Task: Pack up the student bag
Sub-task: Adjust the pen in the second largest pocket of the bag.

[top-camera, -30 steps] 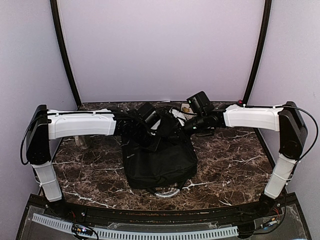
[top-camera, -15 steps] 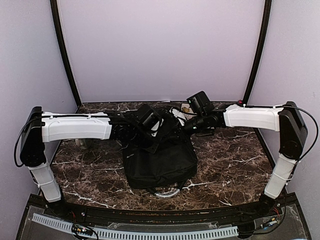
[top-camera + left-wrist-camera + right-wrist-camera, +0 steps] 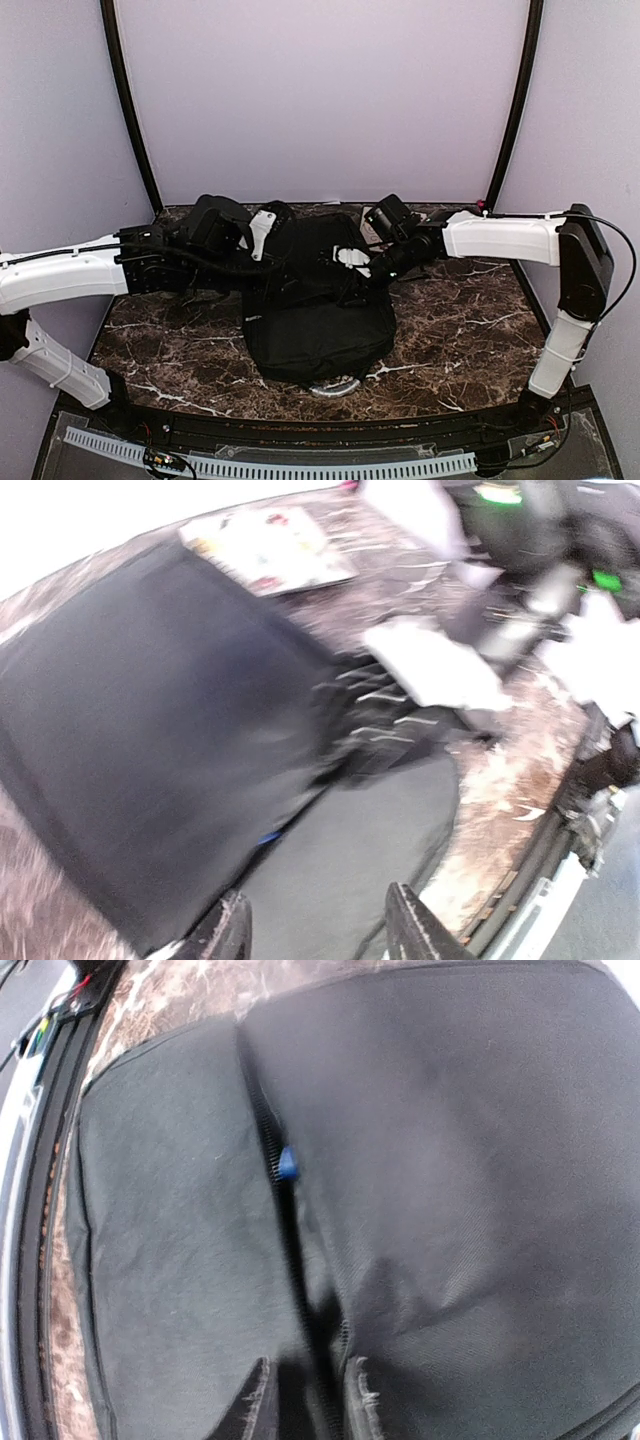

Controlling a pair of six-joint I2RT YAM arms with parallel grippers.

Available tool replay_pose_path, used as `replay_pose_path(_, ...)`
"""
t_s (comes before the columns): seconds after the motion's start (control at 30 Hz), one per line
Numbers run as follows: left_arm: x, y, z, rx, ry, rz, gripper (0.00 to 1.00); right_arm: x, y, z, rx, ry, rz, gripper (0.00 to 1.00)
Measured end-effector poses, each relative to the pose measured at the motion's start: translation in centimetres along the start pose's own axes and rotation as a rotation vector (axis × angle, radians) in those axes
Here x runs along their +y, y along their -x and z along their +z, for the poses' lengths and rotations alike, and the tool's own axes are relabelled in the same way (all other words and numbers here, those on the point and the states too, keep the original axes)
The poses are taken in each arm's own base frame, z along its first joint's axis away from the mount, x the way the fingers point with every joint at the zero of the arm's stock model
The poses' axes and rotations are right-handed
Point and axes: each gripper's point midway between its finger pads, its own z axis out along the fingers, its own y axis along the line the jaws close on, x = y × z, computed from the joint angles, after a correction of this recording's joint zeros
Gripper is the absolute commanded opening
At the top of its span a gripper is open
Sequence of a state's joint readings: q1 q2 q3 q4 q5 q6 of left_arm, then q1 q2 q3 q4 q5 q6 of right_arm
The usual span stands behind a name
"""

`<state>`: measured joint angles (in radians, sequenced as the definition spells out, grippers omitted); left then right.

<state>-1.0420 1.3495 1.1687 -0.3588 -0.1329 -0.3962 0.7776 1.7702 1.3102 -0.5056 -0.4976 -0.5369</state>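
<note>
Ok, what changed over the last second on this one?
The left arm swung out to the left and the left gripper now stands open, apparently having released the student bag. The bag's bunched-up top has dropped and spread flatter toward the far edge. The right gripper stayed at the bag's far right part, dipping a little; whether it grips fabric is unclear. The bag's near end stayed put.

The student bag [image 3: 320, 310] is seen in plain black fabric, with a small blue tab [image 3: 288, 1165] picked out along its zip line. The table [image 3: 460, 330] is patterned as dark brown marble, veined in white. The left arm [image 3: 60, 280] and right arm [image 3: 495, 238] are shelled in white, with black joints. The backdrop [image 3: 320, 100] is coloured pale lilac, framed by black poles [image 3: 130, 110]. A white sheet [image 3: 265, 548] is marked with blurred reddish print.
</note>
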Motion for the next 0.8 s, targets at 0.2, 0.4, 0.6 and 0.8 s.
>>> replay_pose_path(0.2,7.4,-6.3,-0.2,0.089,0.177,-0.230,0.55,2.2,-1.2,-0.2,0.069,0.077,-0.067,0.37)
replay_pose_path(0.4,11.0,-10.9,-1.0,0.135,0.245,-0.416,0.57,3.1,1.5,-1.7,0.063,0.081,-0.111,0.40)
replay_pose_path(0.6,10.3,-12.9,-0.4,0.171,0.185,-0.514,0.57,3.6,4.2,-0.9,0.067,-0.002,-0.182,0.40)
replay_pose_path(0.8,10.1,-15.2,0.5,0.200,0.147,-0.591,0.46,3.4,3.5,3.0,0.161,-0.084,-0.234,0.37)
